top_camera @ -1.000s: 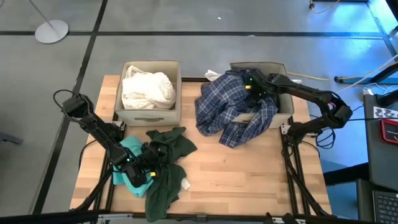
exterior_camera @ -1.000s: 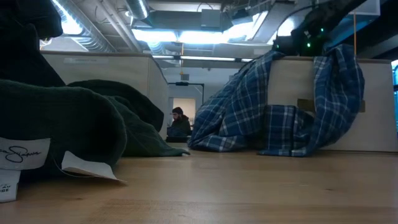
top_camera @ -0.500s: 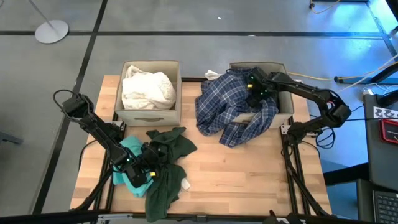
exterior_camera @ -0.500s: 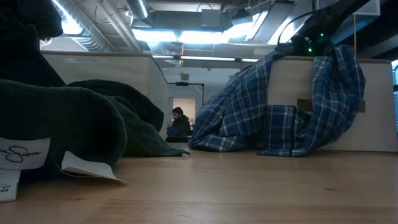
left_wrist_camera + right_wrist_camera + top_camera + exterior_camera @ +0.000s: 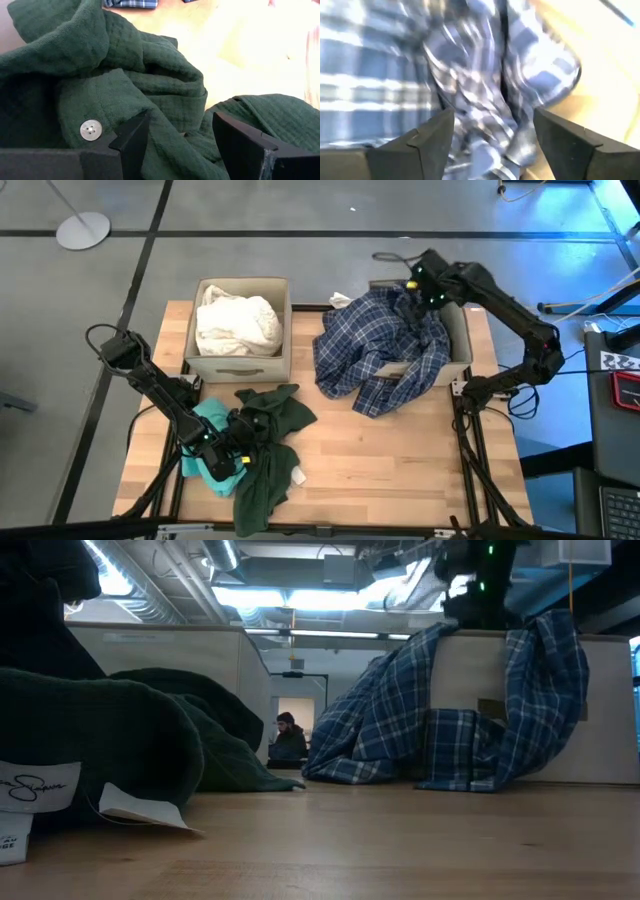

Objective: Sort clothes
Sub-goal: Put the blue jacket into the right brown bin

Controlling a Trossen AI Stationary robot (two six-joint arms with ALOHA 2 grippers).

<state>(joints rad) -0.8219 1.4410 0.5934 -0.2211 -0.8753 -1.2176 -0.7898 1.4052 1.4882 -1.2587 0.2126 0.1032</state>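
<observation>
My left gripper (image 5: 246,442) is open low over the dark green garment (image 5: 272,448), which lies crumpled on the table at the near left beside a teal one (image 5: 208,448). In the left wrist view a ridge of green cloth (image 5: 175,125) sits between its fingers. My right gripper (image 5: 420,282) is open above the far side of the right box (image 5: 462,340), clear of the blue plaid shirt (image 5: 375,355). The shirt drapes over that box's front and left walls, its lower part on the table. White garments (image 5: 237,322) fill the left box (image 5: 238,364). My left gripper comes at the dark green garment slanting down, its open fingers (image 5: 131,142) on either side of a raised fold near a button (image 5: 90,130). I cannot tell whether the fingers touch the cloth.
The two beige boxes stand side by side along the far half of the table. Bare wood (image 5: 380,460) lies at the near right. A white label (image 5: 35,790) of the green garment shows close in the low view. A person (image 5: 288,737) sits far off in the room.
My right gripper has let go of the plaid shirt and has gone up and toward the table's far edge. The shirt stays draped over the right box and the table.
</observation>
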